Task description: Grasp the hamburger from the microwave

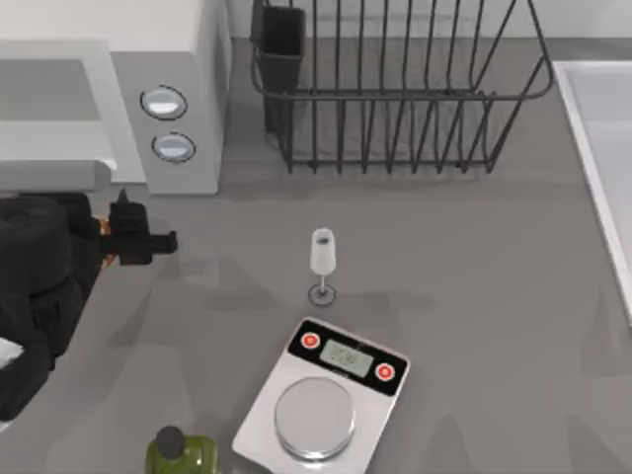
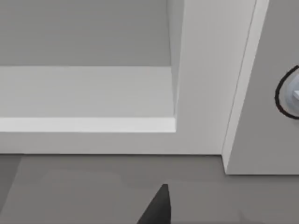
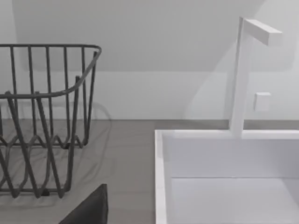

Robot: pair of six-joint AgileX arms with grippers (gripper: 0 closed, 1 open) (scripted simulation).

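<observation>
The boxy, matte white-grey microwave [image 1: 168,59] with its two round silver knobs stands at the table's back left, beside the black wire rack [image 1: 395,99]. Just in front of its smooth pale cavity sits the angular black left gripper [image 1: 148,240]; I cannot tell whether that claw is clenched or released. A thin orange-brown sliver against it may be the hamburger [image 1: 102,227]. The right gripper [image 3: 88,210] hangs near the square-edged white sink [image 3: 161,177].
</observation>
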